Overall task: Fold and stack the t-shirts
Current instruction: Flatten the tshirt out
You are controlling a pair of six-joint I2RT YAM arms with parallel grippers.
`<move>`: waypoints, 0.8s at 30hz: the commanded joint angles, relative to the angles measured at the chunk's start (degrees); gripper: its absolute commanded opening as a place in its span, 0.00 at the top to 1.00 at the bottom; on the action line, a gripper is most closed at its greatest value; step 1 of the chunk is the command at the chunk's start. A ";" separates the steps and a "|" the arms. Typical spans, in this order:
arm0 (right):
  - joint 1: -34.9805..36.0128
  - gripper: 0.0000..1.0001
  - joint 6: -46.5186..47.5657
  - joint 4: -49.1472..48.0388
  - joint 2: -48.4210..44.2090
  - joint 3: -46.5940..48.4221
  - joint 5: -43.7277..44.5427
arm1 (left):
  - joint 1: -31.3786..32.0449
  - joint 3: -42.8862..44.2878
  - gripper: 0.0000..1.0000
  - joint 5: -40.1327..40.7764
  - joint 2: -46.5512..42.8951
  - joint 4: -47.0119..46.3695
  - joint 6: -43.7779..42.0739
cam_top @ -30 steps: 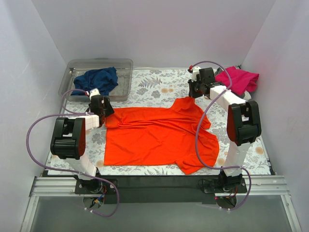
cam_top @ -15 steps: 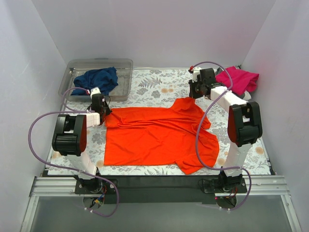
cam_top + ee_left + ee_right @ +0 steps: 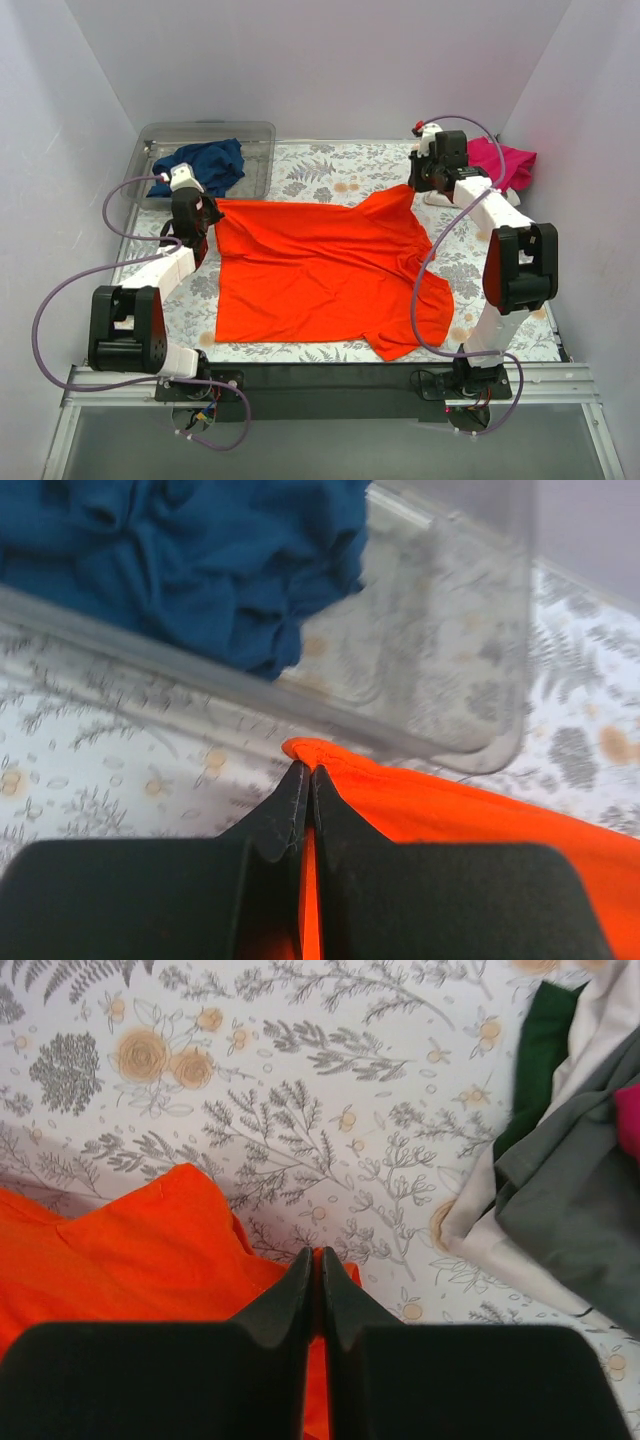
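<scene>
The left gripper and right gripper are each clamping the far edge of the orange t-shirt (1 corner apiece). The shirt is lying spread on the table, that edge running left-right between them.

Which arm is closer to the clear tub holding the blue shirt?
Left. The left arm, jaws shut on a corner of the orange shirt, sits just in front of the tub. The right arm is far off to the other side, beside the pink shirt.
</scene>
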State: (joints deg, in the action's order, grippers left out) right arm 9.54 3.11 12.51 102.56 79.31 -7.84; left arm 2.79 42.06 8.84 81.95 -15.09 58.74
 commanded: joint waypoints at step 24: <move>-2.77 0.99 -0.74 -1.79 14.51 26.79 -0.60 | -1.12 17.18 1.00 -5.50 12.09 -4.85 -2.14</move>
State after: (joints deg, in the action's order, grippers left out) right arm 7.22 2.94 12.80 118.58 104.55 -8.05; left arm 2.28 57.80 4.36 94.80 -18.15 57.60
